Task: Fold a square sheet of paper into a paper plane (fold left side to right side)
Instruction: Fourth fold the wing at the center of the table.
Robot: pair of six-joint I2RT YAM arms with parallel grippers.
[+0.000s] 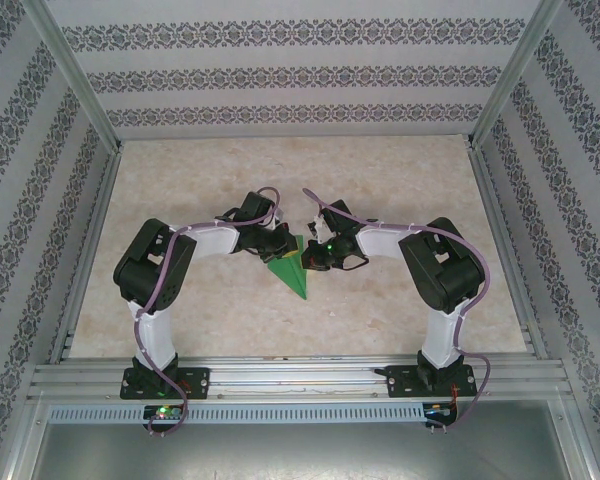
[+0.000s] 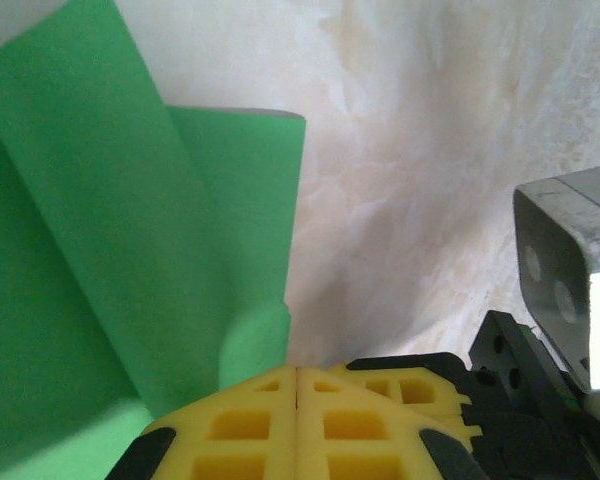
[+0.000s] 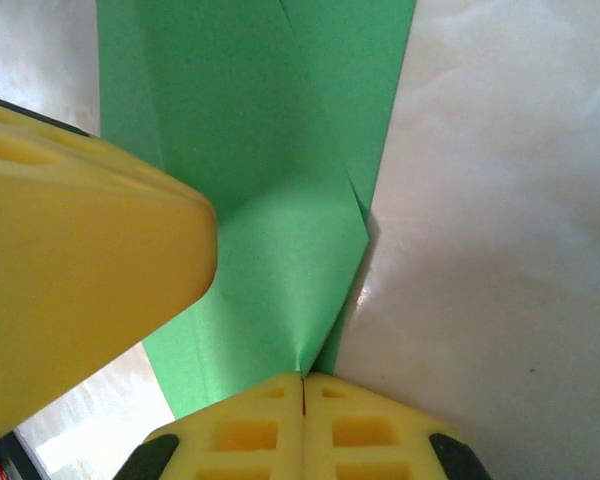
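The left gripper has its yellow pads pressed together, the seam between them a thin line. Just ahead and to their left the folded green paper rises in layered flaps over pale marbled table.

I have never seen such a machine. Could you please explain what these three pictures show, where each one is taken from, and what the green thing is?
The machine is two robot arms fixed side by side at the near edge of a pale table. The wide picture looks down from above and behind them. The other two come from small cameras on each wrist, so you see each claw's yellow fingers up close.

The green thing is the paper, already folded into a slim pointed shape, lying on the table between the arms.

The left claw is shut, its fingers meeting at the paper's edge. The right claw is shut too, and a fold of the paper runs in between its fingertips; it seems to pinch the paper.
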